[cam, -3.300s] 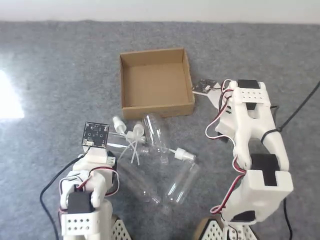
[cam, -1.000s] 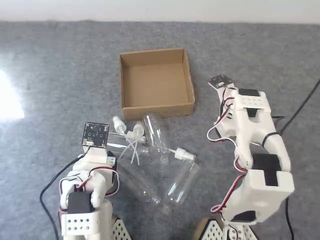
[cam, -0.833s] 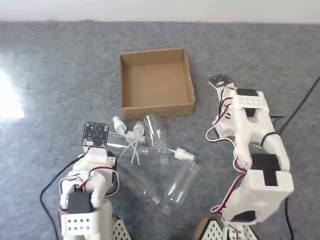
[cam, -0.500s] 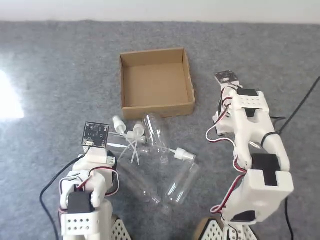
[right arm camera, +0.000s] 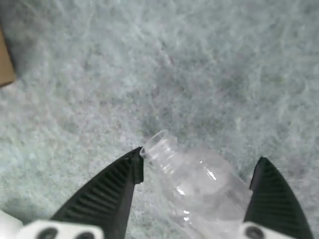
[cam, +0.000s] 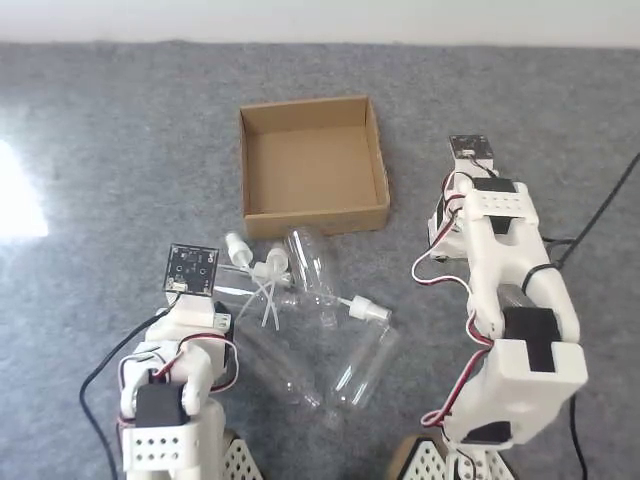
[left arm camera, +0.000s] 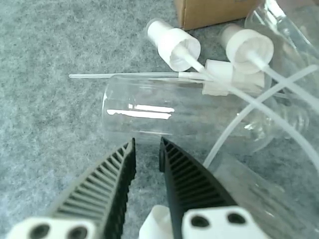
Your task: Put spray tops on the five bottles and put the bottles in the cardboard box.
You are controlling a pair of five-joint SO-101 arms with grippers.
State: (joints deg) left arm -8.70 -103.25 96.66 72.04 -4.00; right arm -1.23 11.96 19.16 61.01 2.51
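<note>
While gaping wide, the right end effector (right arm camera: 199, 167) straddles 1 bottle (right arm camera: 202, 186).

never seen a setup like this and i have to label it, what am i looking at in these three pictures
Two small robot arms stand on a grey carpet. One picture looks down from above: left arm at the bottom left, right arm on the right. The other two come from a camera on each arm's wrist. On the carpet lie an open box, clear bottles and white spray tops. The left end effector is empty, jaws a little apart, near the bottles. The right end effector is wide open around a capless bottle lying on the carpet, not gripping it.
</note>
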